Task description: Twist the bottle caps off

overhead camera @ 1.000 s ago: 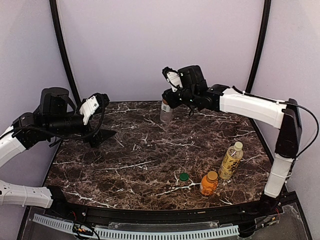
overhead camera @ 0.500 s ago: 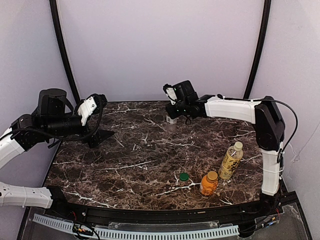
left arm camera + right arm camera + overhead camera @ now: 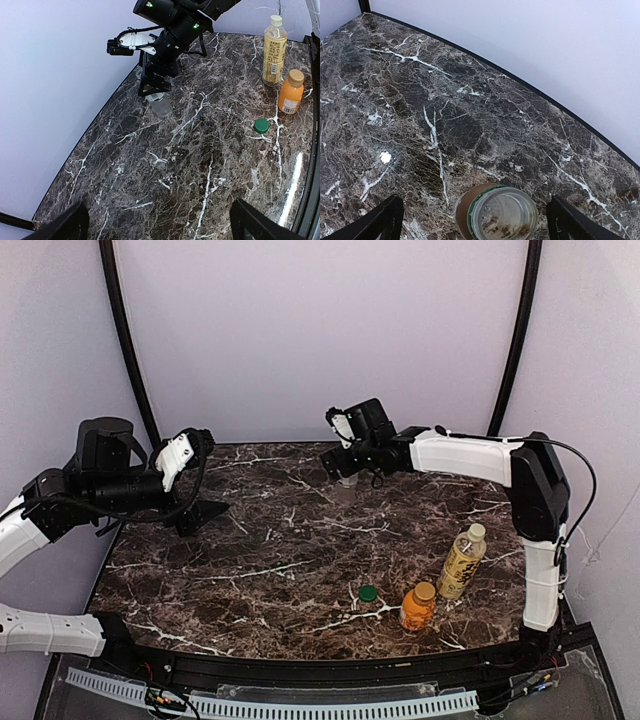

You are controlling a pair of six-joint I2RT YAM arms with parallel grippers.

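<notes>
Uncapped brownish bottle (image 3: 496,212) stands far centre on the tabletop (image 3: 250,560) — clear, green-ringed at the mouth — right tool (image 3: 474,198) spread wide around it, gripping nothing; left tool (image 3: 160,204) gapes, empty.

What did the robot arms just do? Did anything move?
The right end effector carried the brownish bottle farther back and down onto the table, then opened and let go. The bottle now stands uncapped between its spread fingers. The left end effector stayed open and in place. The green cap, orange bottle and yellow-labelled bottle did not move.
</notes>
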